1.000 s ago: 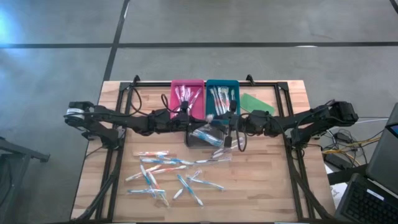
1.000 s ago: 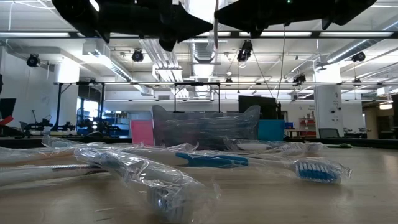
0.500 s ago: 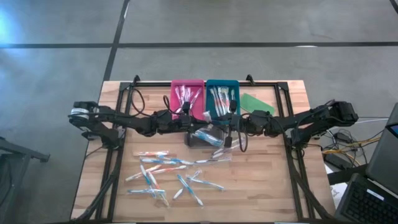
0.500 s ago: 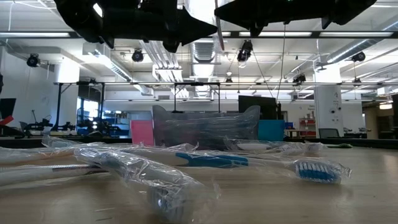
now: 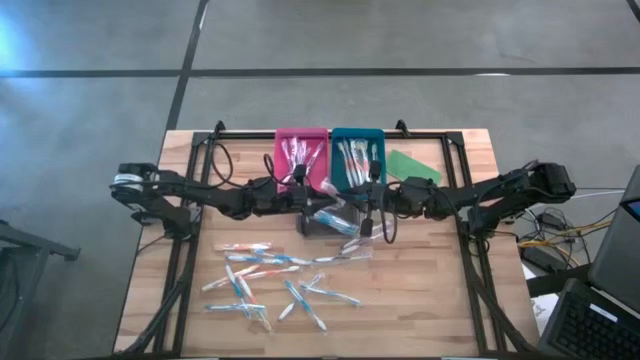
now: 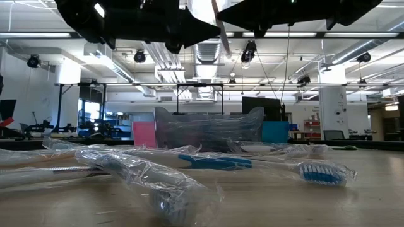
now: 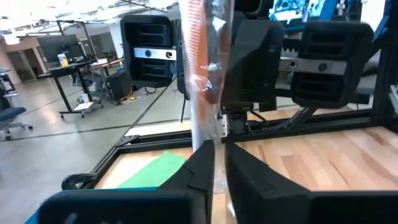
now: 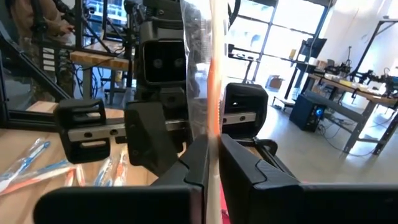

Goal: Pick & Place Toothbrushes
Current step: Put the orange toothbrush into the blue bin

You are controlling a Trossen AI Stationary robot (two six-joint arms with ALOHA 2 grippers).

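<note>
Since a second ago, left arm has shifted slightly; both hands are now meeting mid-worktop above a dark box (image 5: 318,224). Left hand (image 7: 216,163) is pinching the clear-wrapped orange-accented toothbrush (image 7: 198,74); right hand (image 8: 213,163) is pinching the same wrapper from the opposite side, fingers nearly together. Loose wrapped blue and orange toothbrushes (image 5: 268,280) are lying on the wooden worktop (image 5: 430,300). More are sitting in the pink tray (image 5: 301,153) and teal tray (image 5: 357,155), beside a flat green piece (image 5: 414,165).

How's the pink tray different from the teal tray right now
The pink tray sits toward the left arm's side, the teal tray toward the right arm's side, beside the flat green piece. They differ in colour. Both hold toothbrushes, stand side by side at the table's far edge, and look alike in size.
</note>
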